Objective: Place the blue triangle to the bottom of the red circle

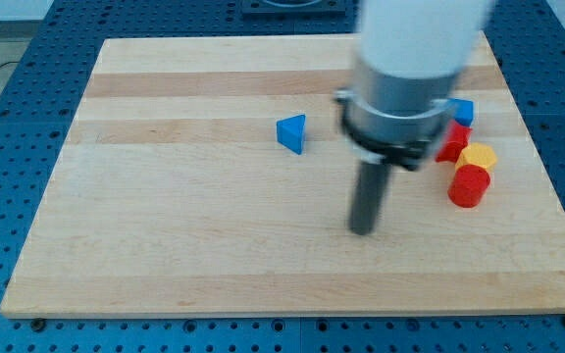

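Note:
The blue triangle [291,133] lies on the wooden board [165,196] a little above the middle. The red circle [469,185], a short cylinder, stands near the view's right edge. My tip [363,231] rests on the board below and to the right of the blue triangle, and to the left of the red circle. It touches no block. The arm's white and grey body hangs over the board's upper right and hides part of it.
A yellow block [479,156] sits just above the red circle. Another red block [452,142] lies up and left of the yellow one. A blue block [462,111] shows partly behind the arm.

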